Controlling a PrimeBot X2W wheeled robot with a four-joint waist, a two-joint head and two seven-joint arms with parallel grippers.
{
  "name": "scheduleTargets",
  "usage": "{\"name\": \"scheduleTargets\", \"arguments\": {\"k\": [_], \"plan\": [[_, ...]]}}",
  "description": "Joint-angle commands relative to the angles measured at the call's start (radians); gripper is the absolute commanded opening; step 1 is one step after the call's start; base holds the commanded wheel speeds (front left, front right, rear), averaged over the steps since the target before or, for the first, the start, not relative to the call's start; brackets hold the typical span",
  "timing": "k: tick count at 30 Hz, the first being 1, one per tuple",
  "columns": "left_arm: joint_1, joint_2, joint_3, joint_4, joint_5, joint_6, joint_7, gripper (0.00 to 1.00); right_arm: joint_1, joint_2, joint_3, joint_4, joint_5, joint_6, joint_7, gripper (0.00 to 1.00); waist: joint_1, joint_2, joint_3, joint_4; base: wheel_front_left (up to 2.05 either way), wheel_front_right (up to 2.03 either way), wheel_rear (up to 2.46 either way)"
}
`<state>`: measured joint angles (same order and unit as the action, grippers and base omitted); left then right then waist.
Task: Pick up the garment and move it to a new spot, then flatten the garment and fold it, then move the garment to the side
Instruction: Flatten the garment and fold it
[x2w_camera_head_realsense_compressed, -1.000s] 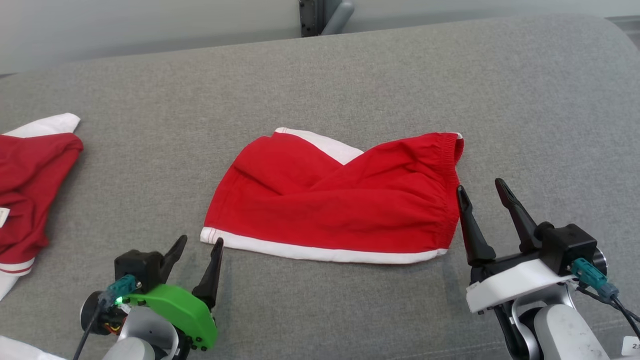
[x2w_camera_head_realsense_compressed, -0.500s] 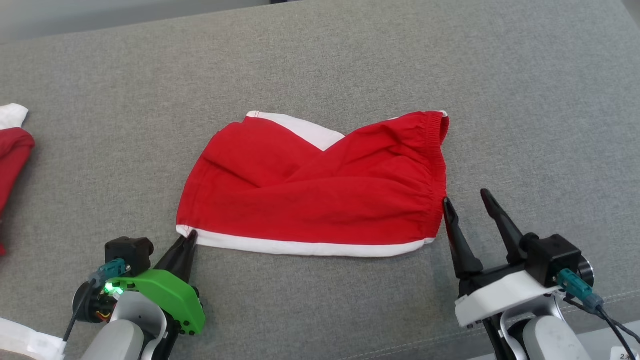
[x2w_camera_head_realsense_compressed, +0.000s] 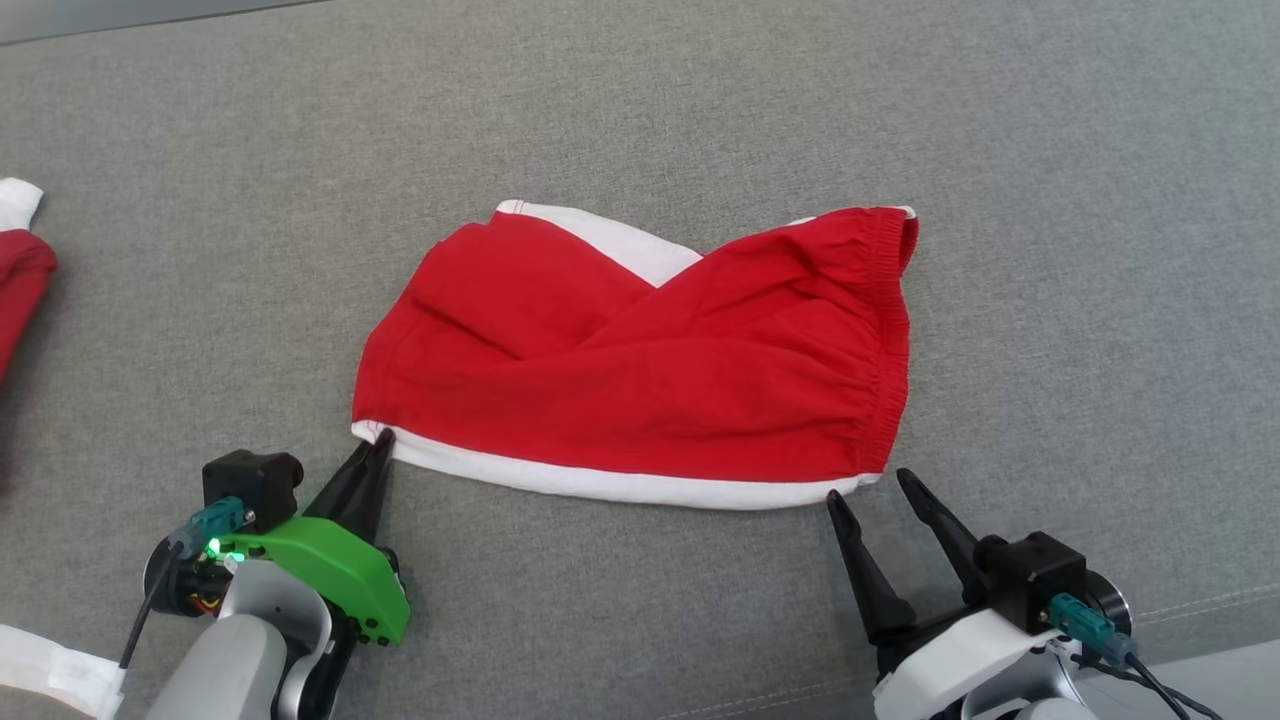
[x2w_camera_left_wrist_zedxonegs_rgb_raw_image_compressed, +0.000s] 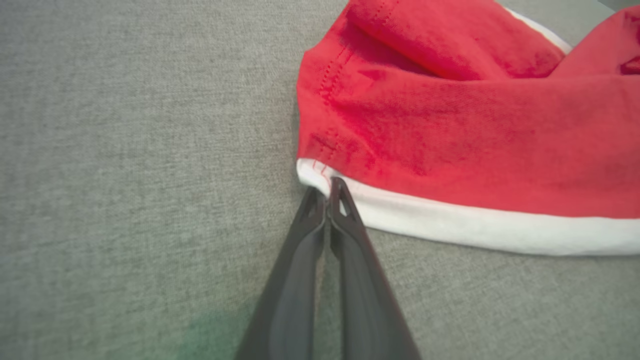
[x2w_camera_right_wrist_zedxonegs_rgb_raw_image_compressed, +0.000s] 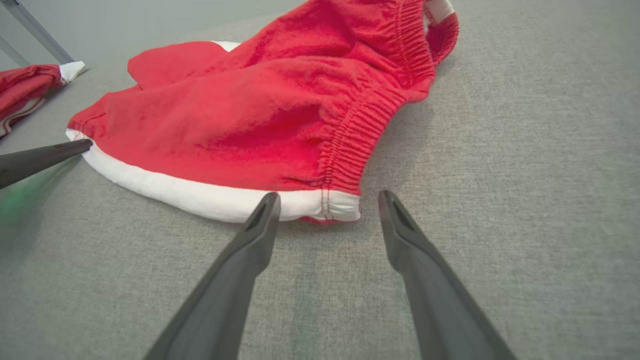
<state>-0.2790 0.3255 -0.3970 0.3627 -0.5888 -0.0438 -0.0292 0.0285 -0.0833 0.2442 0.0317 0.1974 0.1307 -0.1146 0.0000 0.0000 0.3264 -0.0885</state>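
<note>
we cannot name this place for sure. it looks more like a plain test room than a lived-in home. the work surface is a wide grey woven cushion (x2w_camera_head_realsense_compressed: 640, 100) with a stitched seam (x2w_camera_head_realsense_compressed: 1200, 603) near its front edge, like a sofa seat or a padded bench. behind it stands a bare pale wall (x2w_camera_right_wrist_zedxonegs_rgb_raw_image_compressed: 150, 15), with slanted metal bars (x2w_camera_right_wrist_zedxonegs_rgb_raw_image_compressed: 35, 30) at the far end. red shorts (x2w_camera_head_realsense_compressed: 640, 380) and another red garment (x2w_camera_right_wrist_zedxonegs_rgb_raw_image_compressed: 25, 90) lie on the cushion.
</note>
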Motion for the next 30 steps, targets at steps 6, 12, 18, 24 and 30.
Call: {"name": "scheduleTargets", "arguments": {"k": [6, 12, 18, 24, 30], "plan": [[-0.026, -0.003, 0.000, 0.009, -0.003, 0.002, -0.026, 0.00, -0.031, -0.012, 0.017, 0.043, 0.016, 0.000, -0.011, 0.00, 0.0000, 0.0000, 0.010, 0.020, 0.00, 0.00, 0.00], [-0.035, -0.004, 0.005, -0.014, 0.004, 0.008, -0.062, 0.00, -0.055, -0.023, 0.022, 0.035, 0.023, 0.000, -0.023, 0.00, 0.0000, 0.0000, 0.013, 0.029, 0.00, 0.00, 0.00], [-0.041, 0.004, 0.015, -0.069, 0.019, 0.026, -0.102, 0.00, -0.079, -0.044, 0.014, -0.019, 0.021, 0.000, -0.046, 0.00, 0.0000, 0.0000, -0.003, 0.033, 0.00, 0.00, 0.00], [-0.039, 0.021, 0.028, -0.152, 0.036, 0.054, -0.127, 0.00, -0.108, -0.055, 0.009, -0.094, 0.015, 0.000, -0.075, 0.00, 0.0000, 0.0000, -0.023, 0.034, 0.00, 0.00, 0.00], [-0.058, 0.045, 0.056, -0.298, 0.072, 0.093, -0.159, 0.00, -0.189, -0.079, -0.024, -0.174, 0.001, 0.000, -0.094, 0.00, 0.0000, 0.0000, -0.054, 0.034, 0.00, 0.00, 0.00]]}}
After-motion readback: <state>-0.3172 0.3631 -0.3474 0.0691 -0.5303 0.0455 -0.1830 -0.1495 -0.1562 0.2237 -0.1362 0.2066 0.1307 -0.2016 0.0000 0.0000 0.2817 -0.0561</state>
